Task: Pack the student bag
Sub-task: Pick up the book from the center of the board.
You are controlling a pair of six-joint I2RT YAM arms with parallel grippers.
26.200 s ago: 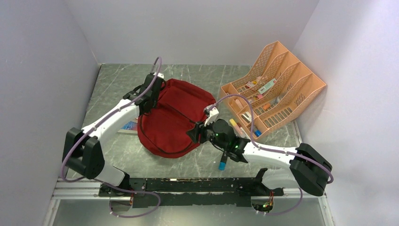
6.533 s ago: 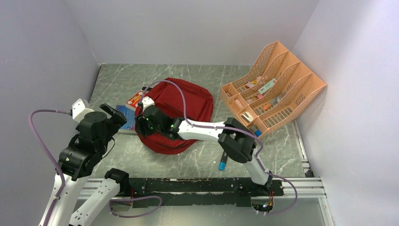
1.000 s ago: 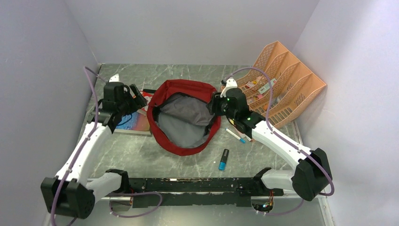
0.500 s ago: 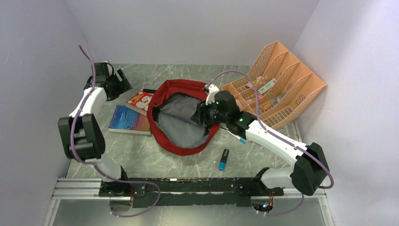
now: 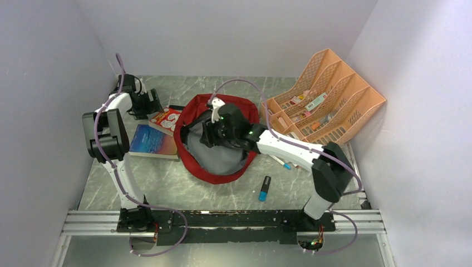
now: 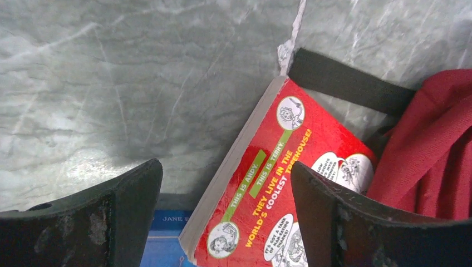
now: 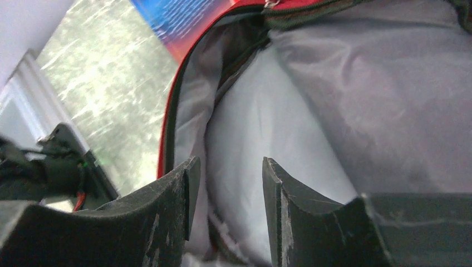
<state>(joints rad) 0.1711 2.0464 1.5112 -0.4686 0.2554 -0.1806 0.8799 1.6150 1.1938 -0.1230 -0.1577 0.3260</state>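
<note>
Student bag point(image 5: 220, 176) lies mouth-up, lengthwise near-to-far; left tool point(image 6: 222, 189) and right tool point(image 7: 225, 183) spread, empty.

A robot laboratory cell is shown: a marble-patterned table point(image 5: 167, 186) is enclosed by plain white walls point(image 5: 234, 33), and the left arm point(image 5: 106, 139) and right arm point(image 5: 289, 149) are bolted to a metal rail point(image 5: 89, 223).

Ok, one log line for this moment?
student bag unzipped, lying open | left jaws open over red book | right jaws parted in bag mouth
</note>
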